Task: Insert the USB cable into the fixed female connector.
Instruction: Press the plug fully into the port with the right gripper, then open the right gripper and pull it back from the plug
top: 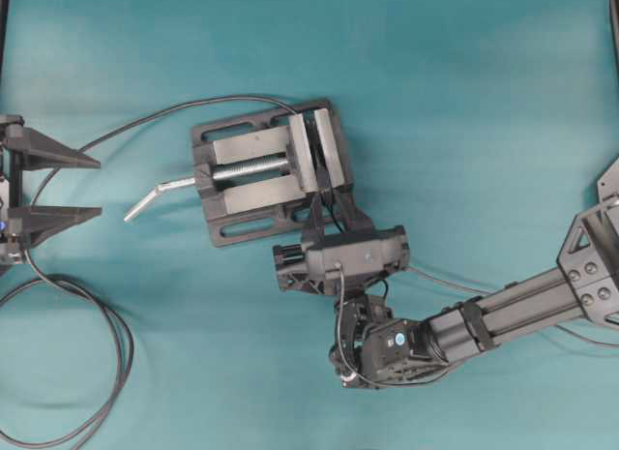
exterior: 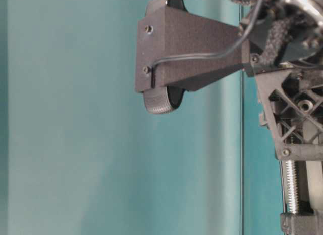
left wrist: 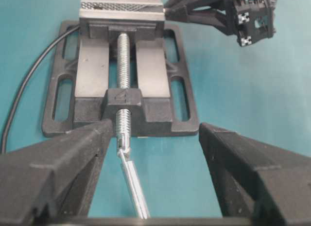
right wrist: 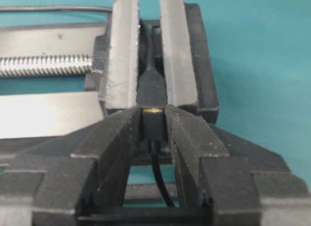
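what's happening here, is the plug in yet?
The right gripper holds the USB cable by its plug, right at the mouth of the fixed female connector, which is clamped between the faces of the vise. A sliver of metal tip still shows at the joint, so it looks mated or nearly so, not fully seated. The left gripper sits open off to the side, holding nothing.

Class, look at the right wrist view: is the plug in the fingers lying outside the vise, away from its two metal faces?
No: the USB cable plug meets the fixed female connector clamped between the vise faces.
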Available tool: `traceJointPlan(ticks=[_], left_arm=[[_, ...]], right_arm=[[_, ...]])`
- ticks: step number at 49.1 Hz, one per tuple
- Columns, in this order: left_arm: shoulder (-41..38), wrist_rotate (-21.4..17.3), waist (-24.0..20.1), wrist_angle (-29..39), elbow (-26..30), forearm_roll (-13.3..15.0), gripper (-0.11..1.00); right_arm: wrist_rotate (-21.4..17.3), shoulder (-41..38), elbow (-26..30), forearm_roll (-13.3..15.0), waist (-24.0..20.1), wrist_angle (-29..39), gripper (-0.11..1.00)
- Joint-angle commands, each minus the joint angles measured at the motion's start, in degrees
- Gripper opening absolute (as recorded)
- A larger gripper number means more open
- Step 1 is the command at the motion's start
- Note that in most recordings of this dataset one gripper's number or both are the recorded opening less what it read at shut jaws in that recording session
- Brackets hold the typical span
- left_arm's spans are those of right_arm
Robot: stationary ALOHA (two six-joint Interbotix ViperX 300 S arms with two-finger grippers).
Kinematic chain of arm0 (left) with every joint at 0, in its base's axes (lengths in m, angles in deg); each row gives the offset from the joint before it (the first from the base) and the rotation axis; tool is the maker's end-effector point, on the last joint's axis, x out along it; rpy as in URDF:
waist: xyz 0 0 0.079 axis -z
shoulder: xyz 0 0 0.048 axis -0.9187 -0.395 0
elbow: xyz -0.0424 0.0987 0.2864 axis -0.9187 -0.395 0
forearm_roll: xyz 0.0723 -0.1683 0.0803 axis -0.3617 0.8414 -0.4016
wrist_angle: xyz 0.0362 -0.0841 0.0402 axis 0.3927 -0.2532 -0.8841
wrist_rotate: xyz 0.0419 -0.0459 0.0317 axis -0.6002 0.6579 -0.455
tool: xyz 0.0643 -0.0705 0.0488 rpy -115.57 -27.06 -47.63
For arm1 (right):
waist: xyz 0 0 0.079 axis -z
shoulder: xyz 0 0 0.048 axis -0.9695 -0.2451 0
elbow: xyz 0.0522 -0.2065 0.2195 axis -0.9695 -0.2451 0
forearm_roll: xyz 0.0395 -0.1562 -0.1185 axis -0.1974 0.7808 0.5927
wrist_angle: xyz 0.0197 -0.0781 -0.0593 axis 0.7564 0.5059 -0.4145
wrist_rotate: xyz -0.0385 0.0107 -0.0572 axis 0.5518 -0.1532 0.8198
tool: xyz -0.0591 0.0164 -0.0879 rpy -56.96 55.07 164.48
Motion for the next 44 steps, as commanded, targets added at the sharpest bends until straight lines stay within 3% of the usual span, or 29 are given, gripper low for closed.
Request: traceJointPlan(ticks=[1,32,38,44], left_arm=[[-0.3,-0.8,0.1,-0.5,1.1,-0.1,0.88],[-0.3,-0.8,0.1,-0.6,1.1,-0.2,0.88],[-0.3,-0.8,0.2,-0.6,1.1,-0.1,0.88],[-0.3,-0.8,0.1,-0.5,1.1,-0.2,0.89]], right_arm=[[0.0,2.2,1.1,-0.4,-1.1,-0.2,0.37],[0.1,2.2,1.3,-1.4,-2.2,0.3,0.39],[0.6,2.3,1.3,-1.4,-2.7,0.5,0.45],[1.8,3.0,1.0,-1.4,-3.4,0.5,0.59]])
